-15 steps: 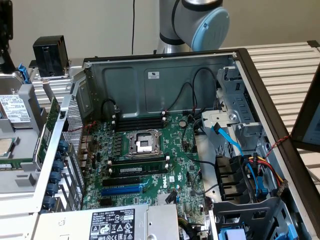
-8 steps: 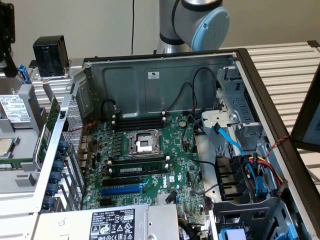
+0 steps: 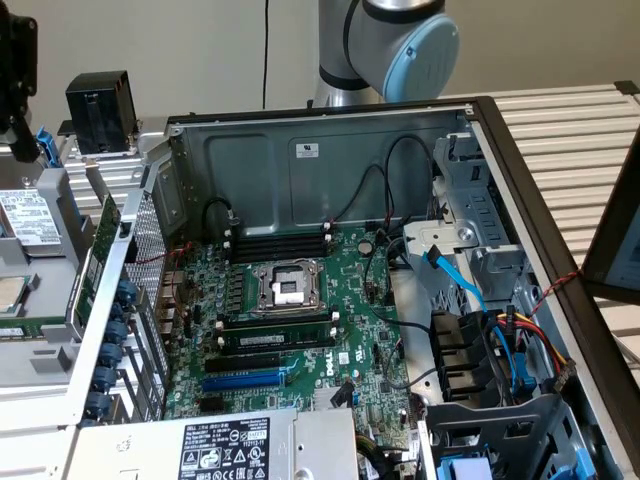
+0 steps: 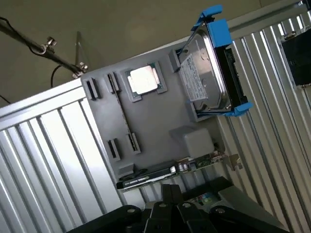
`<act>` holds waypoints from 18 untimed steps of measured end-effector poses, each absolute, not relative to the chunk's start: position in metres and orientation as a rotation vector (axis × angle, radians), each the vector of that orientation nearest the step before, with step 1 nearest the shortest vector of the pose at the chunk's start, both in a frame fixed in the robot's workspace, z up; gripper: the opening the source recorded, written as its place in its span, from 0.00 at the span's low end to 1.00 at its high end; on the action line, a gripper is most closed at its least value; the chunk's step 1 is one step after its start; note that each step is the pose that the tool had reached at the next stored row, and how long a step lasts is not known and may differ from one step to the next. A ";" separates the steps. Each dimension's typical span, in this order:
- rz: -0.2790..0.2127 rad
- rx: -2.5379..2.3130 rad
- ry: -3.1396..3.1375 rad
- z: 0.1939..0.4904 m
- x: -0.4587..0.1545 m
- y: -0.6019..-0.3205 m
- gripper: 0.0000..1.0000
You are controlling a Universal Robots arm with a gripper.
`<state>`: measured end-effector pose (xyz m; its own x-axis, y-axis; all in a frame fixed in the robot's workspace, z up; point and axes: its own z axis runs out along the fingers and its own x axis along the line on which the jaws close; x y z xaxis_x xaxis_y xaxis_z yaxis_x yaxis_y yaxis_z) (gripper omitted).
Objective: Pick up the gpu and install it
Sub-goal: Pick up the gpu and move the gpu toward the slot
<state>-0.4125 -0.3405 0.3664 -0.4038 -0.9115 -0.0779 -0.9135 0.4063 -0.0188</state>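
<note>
The gpu (image 3: 104,236) is a green card standing on edge in the grey parts tray (image 3: 55,190), on the tray's side nearest the open computer case. In the wrist view the gpu (image 4: 177,169) sits in its tray slot with its metal bracket at one end. My gripper (image 3: 19,140) hangs above the tray at the exterior view's far left. From the wrist, the gripper (image 4: 171,194) is shut with nothing between its fingers, just over the card's side of the tray (image 4: 155,126) and not touching it.
The tray also holds a hard drive in blue brackets (image 4: 209,73), a CPU (image 4: 143,80) and a thin memory stick (image 4: 124,116). A black cooler (image 3: 100,110) stands behind it. The motherboard (image 3: 330,300) lies in the open case with a blue slot (image 3: 245,380) and loose cables (image 3: 500,340).
</note>
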 end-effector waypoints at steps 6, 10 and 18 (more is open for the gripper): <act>0.037 -1.555 2.642 0.363 -0.413 -0.341 0.11; 0.035 -1.483 2.684 0.362 -0.413 -0.341 0.11; 0.033 -1.346 2.760 0.359 -0.412 -0.341 0.11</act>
<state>-0.4125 -0.3405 0.3593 -0.6139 -0.7860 -0.0731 -0.7875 0.6161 -0.0114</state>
